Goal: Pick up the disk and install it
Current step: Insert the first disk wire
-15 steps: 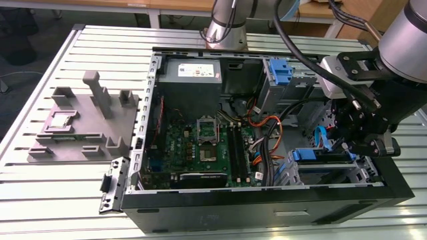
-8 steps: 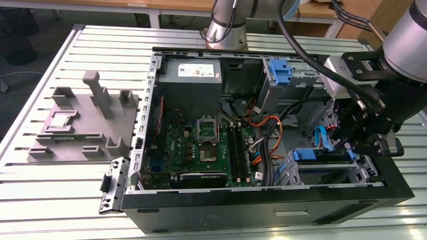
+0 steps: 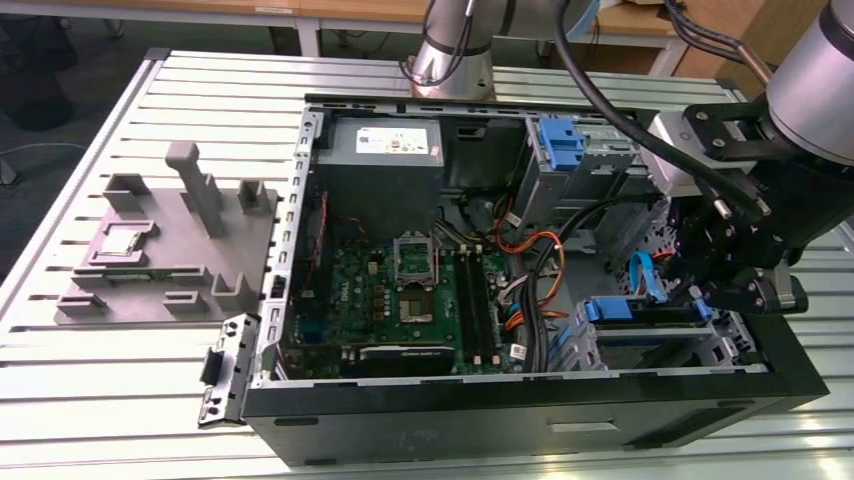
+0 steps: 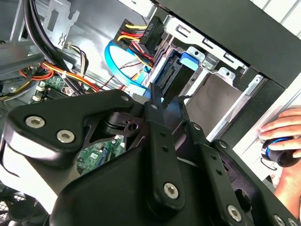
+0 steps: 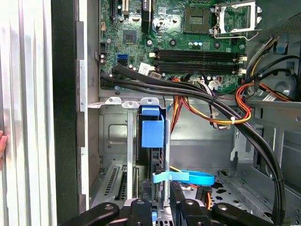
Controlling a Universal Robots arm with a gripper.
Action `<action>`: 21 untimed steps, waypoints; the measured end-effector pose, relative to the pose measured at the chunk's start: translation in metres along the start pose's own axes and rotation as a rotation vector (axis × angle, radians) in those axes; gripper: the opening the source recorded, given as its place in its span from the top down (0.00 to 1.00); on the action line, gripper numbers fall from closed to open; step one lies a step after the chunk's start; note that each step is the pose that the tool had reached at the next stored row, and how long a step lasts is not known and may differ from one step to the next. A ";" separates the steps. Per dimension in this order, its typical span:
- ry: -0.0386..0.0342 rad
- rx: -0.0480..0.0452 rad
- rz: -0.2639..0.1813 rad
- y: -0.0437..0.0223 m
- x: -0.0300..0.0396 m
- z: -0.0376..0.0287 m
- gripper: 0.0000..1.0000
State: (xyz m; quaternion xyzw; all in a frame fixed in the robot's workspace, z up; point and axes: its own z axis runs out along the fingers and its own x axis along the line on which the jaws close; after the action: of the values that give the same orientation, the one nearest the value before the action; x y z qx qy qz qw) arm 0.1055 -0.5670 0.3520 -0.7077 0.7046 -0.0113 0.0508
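The computer case (image 3: 534, 400) lies on its side on the counter (image 3: 107, 400), its open side up so the arm can reach in from above. The gripper (image 3: 727, 290) hangs at the case's 3 o'clock edge in the exterior view, beside the drive bay. The disk (image 3: 638, 312) sits slotted in that bay, its blue carrier rail (image 5: 153, 132) facing the gripper. I cannot tell whether the gripper is closed on it. A hand (image 4: 282, 136) rests outside the case.
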 end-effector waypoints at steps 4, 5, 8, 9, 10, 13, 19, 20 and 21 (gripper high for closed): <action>-0.0005 -0.0166 0.001 0.0000 0.0000 0.0002 0.71; -0.0004 -0.0172 0.001 0.0001 0.0000 0.0002 0.71; -0.0005 -0.0173 0.001 0.0000 0.0000 0.0002 0.71; -0.0006 -0.0173 0.001 -0.0001 0.0000 0.0002 0.71; -0.0007 -0.0175 0.001 -0.0005 0.0000 0.0003 0.71; -0.0004 -0.0173 0.013 -0.0011 0.0000 0.0006 0.71; 0.0061 -0.0126 0.097 -0.0011 0.0001 0.0018 0.71; 0.0072 -0.0120 0.108 -0.0012 0.0001 0.0018 0.71; 0.0074 -0.0118 0.111 -0.0012 0.0001 0.0017 0.71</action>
State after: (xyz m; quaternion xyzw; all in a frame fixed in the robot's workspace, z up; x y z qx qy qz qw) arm 0.1069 -0.5670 0.3503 -0.6676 0.7432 -0.0069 0.0445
